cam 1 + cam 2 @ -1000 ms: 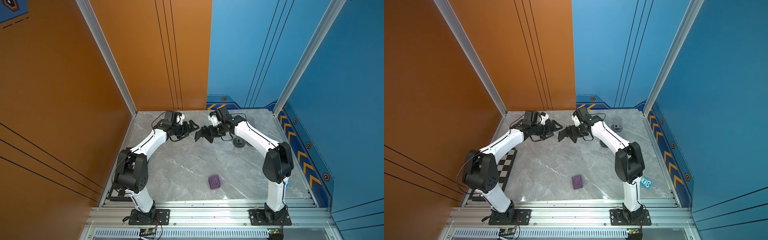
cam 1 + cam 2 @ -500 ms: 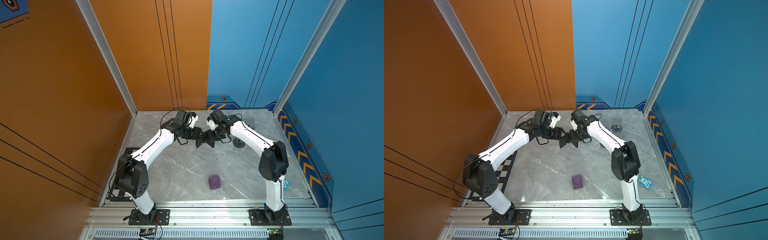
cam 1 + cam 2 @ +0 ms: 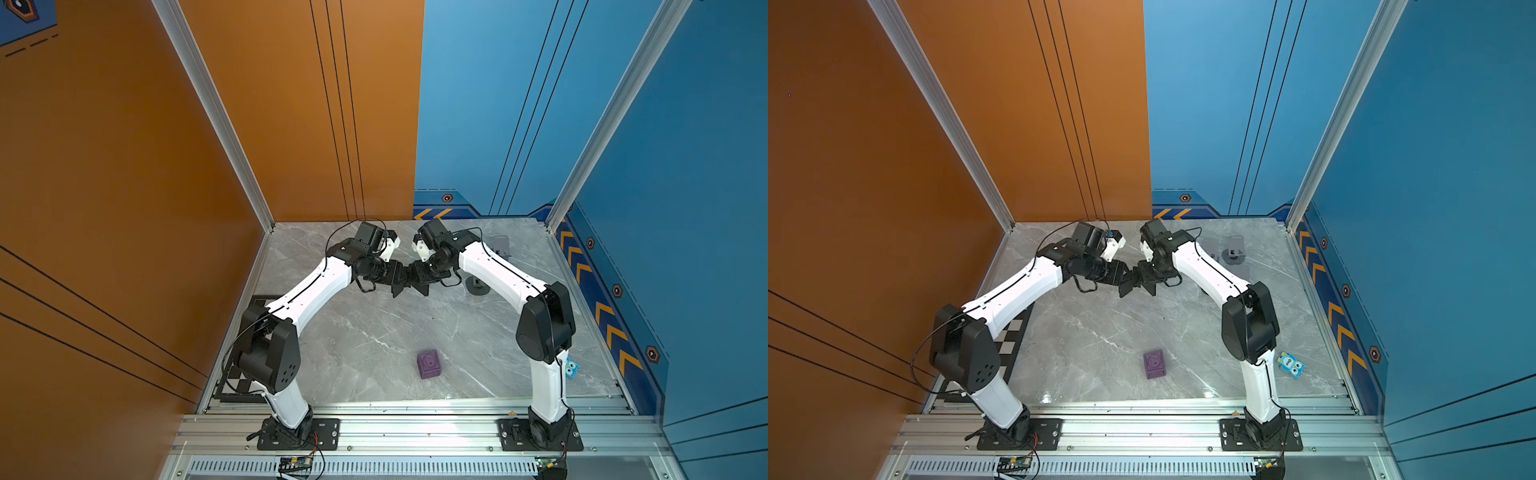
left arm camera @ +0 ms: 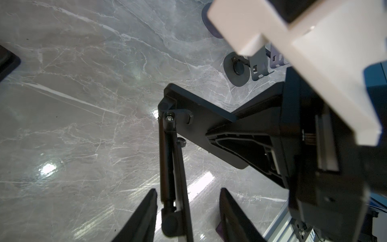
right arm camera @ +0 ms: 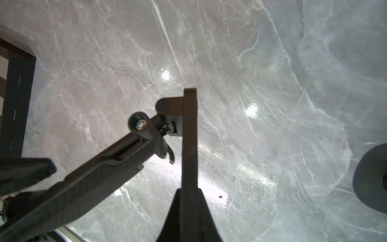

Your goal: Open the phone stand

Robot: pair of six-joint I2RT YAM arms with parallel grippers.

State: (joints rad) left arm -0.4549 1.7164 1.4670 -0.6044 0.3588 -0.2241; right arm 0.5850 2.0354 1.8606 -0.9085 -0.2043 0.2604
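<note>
Right gripper (image 5: 189, 194) pinching phone stand (image 5: 189, 146) by plate (image 4: 205, 123); left gripper (image 4: 188, 191) spread astride arm (image 4: 167, 163). Judged light, rigid, stiff-hinged; take arm near free end.

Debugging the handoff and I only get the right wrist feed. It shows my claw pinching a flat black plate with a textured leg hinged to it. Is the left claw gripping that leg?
Observer: No. In the left wrist view the left claw straddles the leg of the phone stand, with a gap showing beside one finger.
Operator: What's the dark disc at my frame edge?
Observer: Likely the dark round-based object, which a top view shows standing on the table beside the right arm.
Operator: Is anything under the stand?
Observer: Nothing I can see. In both top views the purple cube sits nearer the arm bases, not under it.
</note>
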